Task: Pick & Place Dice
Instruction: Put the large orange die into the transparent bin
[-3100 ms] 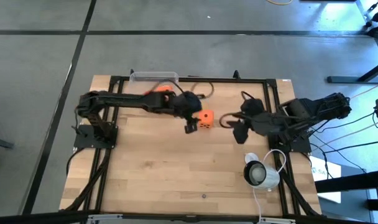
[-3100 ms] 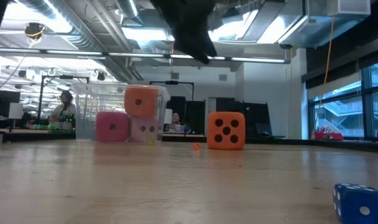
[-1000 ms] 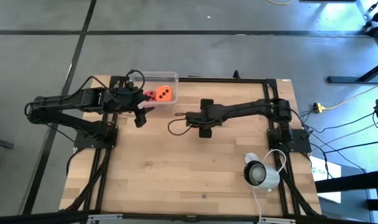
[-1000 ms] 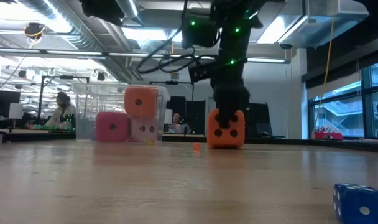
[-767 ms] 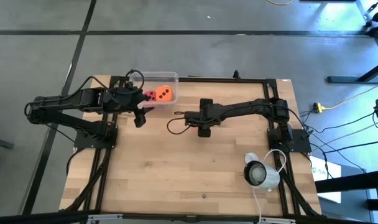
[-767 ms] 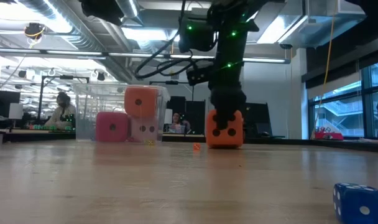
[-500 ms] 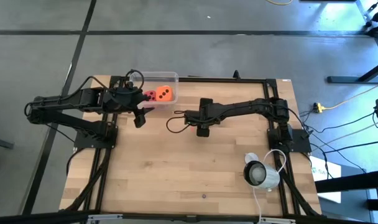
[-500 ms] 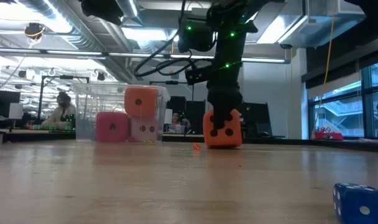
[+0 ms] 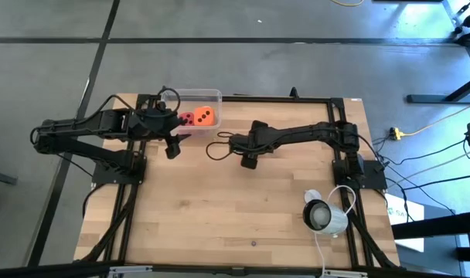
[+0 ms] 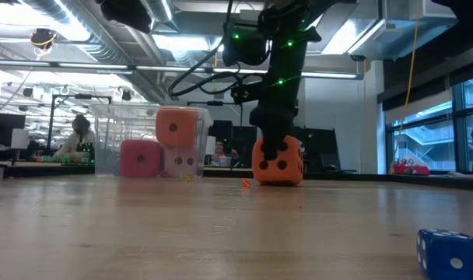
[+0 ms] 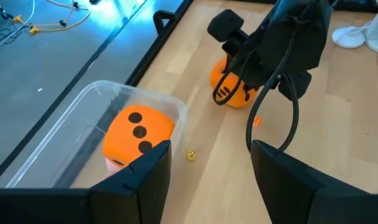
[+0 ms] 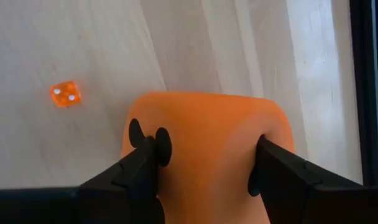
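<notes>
One orange die [image 10: 277, 163] sits mid-table between the fingers of my right gripper [image 12: 204, 180], which is shut on it; from above, the gripper [image 9: 249, 154] hides it. A clear box [image 9: 192, 116] at the far edge holds the other dice: an orange one [image 10: 176, 126] stacked on a pink one [image 10: 141, 158] and a pale pink one [image 10: 182, 161]. My left gripper [image 9: 173, 145] hovers open just near of the box, and its wrist view shows the boxed orange die [image 11: 139, 127]. My right gripper pinches the orange die by two opposite side faces [image 12: 153, 146], fingers pointing down from above. The die is tilted a little in the hold [image 10: 277, 163]. Whether its lower edge still touches the table, I cannot tell.
A tiny orange die [image 12: 66, 93] lies on the wood beside the held die. A blue die [image 10: 450, 253] lies near the middle of the near edge. A white round device [image 9: 324, 215] with a cable stands at the right. Black frame rails [image 9: 243, 99] border the table.
My right gripper, now shut on the orange die, has moved down and well toward the table's left edge and the box, turning a lot at the wrist. The die has stayed about where it lay and tipped a little.
</notes>
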Available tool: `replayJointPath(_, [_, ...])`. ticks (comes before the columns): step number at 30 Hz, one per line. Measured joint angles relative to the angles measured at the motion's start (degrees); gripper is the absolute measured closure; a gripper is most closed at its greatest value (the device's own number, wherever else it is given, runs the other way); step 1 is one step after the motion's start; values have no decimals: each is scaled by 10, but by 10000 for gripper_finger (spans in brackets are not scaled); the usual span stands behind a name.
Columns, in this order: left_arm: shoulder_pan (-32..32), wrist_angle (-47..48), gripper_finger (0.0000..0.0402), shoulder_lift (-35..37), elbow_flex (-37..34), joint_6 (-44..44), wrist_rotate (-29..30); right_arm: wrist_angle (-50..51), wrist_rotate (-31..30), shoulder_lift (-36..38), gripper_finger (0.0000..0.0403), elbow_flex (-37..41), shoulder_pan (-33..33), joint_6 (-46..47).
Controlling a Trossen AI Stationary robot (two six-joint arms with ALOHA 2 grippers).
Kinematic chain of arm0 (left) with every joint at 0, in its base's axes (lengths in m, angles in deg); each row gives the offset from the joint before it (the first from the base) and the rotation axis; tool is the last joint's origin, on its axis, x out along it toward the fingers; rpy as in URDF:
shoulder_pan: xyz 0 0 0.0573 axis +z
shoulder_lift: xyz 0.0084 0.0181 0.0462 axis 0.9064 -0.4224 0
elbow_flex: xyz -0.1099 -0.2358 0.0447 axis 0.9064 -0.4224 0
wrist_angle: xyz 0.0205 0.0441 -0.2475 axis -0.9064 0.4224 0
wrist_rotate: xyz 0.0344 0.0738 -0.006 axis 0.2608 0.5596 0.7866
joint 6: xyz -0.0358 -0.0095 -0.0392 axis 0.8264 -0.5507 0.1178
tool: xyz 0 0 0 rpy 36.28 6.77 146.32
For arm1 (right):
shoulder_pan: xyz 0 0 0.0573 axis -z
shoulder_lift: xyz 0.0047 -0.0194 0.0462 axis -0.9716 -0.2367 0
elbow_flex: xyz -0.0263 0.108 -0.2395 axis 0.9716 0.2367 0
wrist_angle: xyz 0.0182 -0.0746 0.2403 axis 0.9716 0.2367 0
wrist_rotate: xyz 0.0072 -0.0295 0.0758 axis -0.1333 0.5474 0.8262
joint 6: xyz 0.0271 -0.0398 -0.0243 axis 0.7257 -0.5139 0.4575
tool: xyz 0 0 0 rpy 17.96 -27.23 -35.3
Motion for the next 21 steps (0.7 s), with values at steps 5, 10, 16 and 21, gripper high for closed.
replayJointPath(5, [0,10,190,0,0,-9,3,15,11,8,192,-16,-4,34])
replayJointPath(10, [0,22,190,0,0,-9,12,28,67,27,193,-25,-3,71])
replayJointPath(16, [0,33,190,0,0,-25,12,29,166,59,194,-25,-6,122])
replayJointPath(21, [0,49,190,1,0,-41,12,28,181,98,195,-25,-19,161])
